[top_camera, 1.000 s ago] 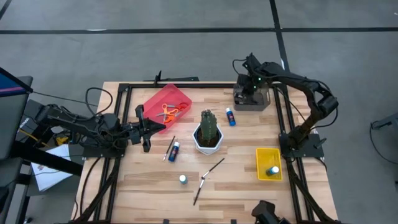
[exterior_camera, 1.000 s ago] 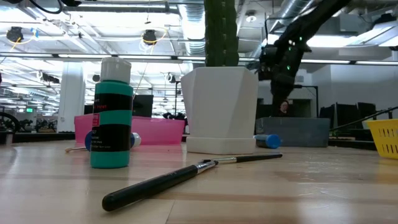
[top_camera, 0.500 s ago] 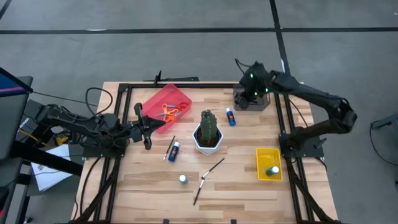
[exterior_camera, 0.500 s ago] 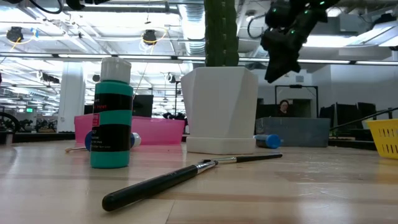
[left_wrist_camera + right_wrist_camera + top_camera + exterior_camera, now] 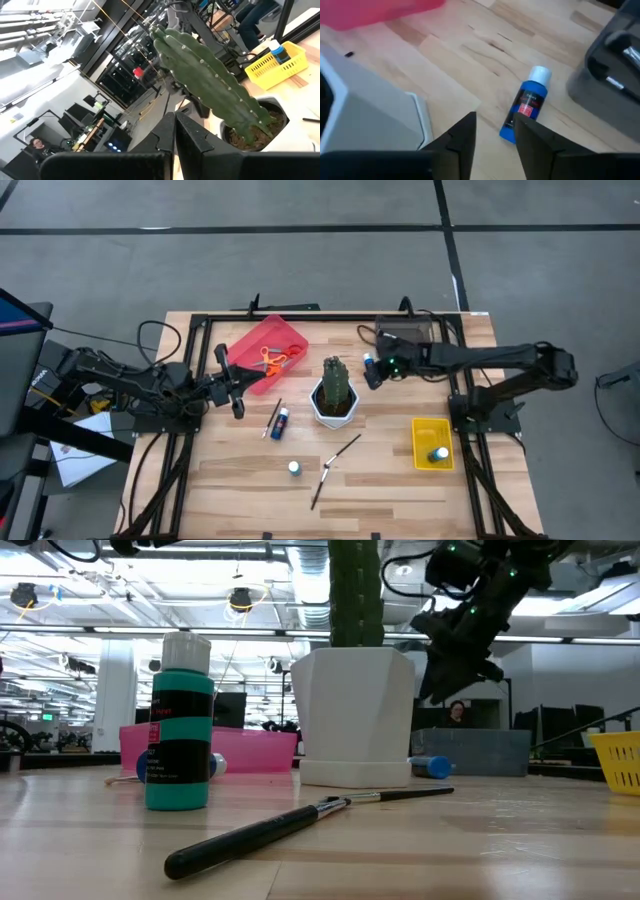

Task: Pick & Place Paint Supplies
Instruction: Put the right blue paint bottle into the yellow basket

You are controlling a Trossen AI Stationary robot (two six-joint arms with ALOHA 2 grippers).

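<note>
Paint supplies are scattered over the bench, and the one in hand is a small blue paint bottle point(image 5: 526, 107) with a white cap, lying on its side near the far edge, between the cactus pot point(image 5: 335, 408) and the grey box point(image 5: 408, 338) at the far right corner. From where I stand the right gripper point(image 5: 372, 372) hangs just above it, fingers point(image 5: 458, 140) parted with an empty gap between them, nothing held, the bottle showing just beyond that gap in the wrist view. The left gripper point(image 5: 234, 385) waits by the left edge beside the pink tray point(image 5: 258, 343), its fingers pressed together on nothing. I would judge the bottle light, stiff plastic, smooth and round, so it may roll or squirt out of a sloppy pinch; the best hold looks to be across the middle of the labelled body, square to its length, rather than on the narrow cap. A yellow bin point(image 5: 431, 442) near the right edge already holds one bottle, which is likely where this one goes. Elsewhere another blue bottle point(image 5: 281, 422) lies left of the pot beside a thin brush point(image 5: 272, 418), a capped bottle point(image 5: 294, 468) stands toward the front edge, two dark brushes point(image 5: 332, 466) lie near it, and orange scissors point(image 5: 271, 361) sit in the pink tray.
</note>
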